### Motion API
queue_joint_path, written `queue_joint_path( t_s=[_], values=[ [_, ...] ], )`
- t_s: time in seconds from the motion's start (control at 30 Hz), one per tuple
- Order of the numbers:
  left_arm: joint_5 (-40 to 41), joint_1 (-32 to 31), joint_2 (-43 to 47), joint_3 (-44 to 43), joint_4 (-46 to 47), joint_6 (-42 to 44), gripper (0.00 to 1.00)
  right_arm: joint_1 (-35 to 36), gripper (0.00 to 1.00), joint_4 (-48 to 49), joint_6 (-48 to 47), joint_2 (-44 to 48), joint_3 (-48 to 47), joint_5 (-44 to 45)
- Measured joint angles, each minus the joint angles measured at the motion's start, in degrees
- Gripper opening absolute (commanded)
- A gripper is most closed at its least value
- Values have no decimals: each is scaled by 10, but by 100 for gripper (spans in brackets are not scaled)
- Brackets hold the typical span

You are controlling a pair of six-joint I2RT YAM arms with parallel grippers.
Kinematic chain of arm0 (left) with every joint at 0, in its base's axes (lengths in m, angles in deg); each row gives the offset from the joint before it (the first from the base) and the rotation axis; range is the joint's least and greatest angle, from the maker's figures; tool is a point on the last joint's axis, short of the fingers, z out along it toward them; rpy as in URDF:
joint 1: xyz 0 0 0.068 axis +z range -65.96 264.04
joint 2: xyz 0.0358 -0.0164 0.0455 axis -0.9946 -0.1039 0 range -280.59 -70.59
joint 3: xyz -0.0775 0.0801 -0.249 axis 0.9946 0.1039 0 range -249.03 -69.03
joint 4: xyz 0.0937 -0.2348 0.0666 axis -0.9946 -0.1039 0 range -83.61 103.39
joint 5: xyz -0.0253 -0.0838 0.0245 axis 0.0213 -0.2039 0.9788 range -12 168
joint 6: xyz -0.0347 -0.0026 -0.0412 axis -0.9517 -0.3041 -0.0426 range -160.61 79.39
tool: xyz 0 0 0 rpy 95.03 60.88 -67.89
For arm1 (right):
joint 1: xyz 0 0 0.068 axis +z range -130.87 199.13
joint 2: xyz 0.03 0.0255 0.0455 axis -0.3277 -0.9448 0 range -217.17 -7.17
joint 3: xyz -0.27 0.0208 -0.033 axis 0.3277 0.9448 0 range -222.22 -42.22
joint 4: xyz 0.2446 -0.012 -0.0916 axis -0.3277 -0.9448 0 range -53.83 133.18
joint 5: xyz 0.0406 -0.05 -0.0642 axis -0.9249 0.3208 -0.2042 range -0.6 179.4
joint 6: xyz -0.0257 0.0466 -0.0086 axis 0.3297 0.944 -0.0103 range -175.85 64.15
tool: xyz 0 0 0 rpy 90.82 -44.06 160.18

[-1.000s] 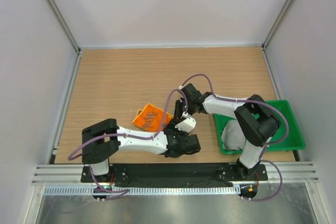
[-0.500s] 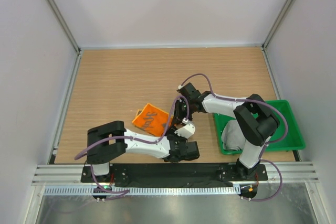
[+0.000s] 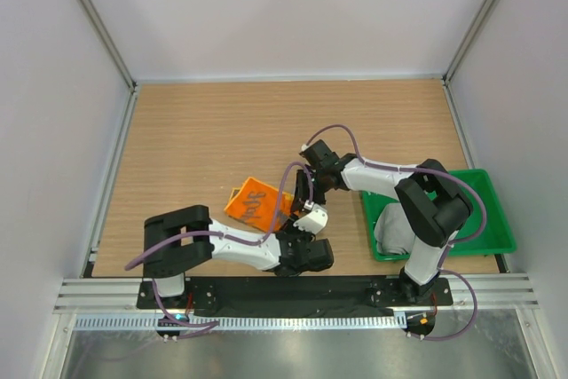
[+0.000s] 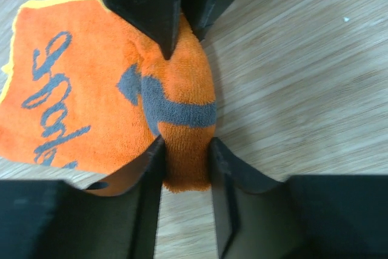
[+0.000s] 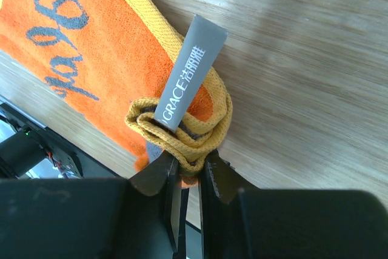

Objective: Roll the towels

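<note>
Right wrist: grey tag (image 5: pixel 191 68) on orange towel (image 5: pixel 85 53) reads GRACE.

A light wooden table top (image 3: pixel 204 130) filled the middle of the booth, closed in by plain white walls (image 3: pixel 284 15) at the back and both sides. Slim metal posts (image 3: pixel 93 19) ran up the back corners. A ribbed metal rail (image 3: pixel 98 295) edged the near side, with a dull steel sheet (image 3: pixel 293 352) below it. The light was soft and even.

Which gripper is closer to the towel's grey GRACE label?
Right. The right gripper pinches the orange towel's rolled end right beside the label; the left gripper holds the roll's other end.
</note>
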Motion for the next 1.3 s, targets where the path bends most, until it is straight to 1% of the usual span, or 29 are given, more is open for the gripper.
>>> queue_joint_path(
  t_s=[0.13,0.17,0.27,0.3,0.37,0.5,0.57,0.67,0.83,0.93,1.03,1.07,1.17,1.3],
  values=[
    [-3,0,2,10,23,2,25,0,20,-5,-1,0,-3,0],
    [-3,1,3,13,27,3,21,0,20,-7,-1,0,-4,0],
    [-13,5,11,22,39,7,18,0,22,-11,-3,0,-5,0],
    [-19,8,15,24,42,8,16,0,24,-14,-5,0,-6,1],
    [-36,15,27,31,49,11,13,0,34,-23,-9,0,-12,2],
    [-94,37,64,54,72,13,13,-7,48,-41,-23,0,-24,3],
    [-136,56,87,69,90,11,13,-15,55,-57,-31,0,-34,7],
    [-191,76,108,81,108,2,13,-38,62,-91,-49,3,-57,21],
    [-302,117,147,114,155,-28,12,-86,65,-145,-76,26,-109,52],
    [-377,160,171,147,195,-57,8,-108,65,-160,-88,52,-129,69],
    [-433,200,191,180,237,-85,3,-116,66,-160,-91,82,-127,73],
    [-450,212,196,190,250,-94,0,-116,65,-155,-91,91,-122,69],
    [-506,249,203,219,294,-129,0,-114,65,-123,-88,121,-80,40],
    [-587,309,203,281,395,-191,0,-113,65,-70,-75,152,0,-17]
  ],
)
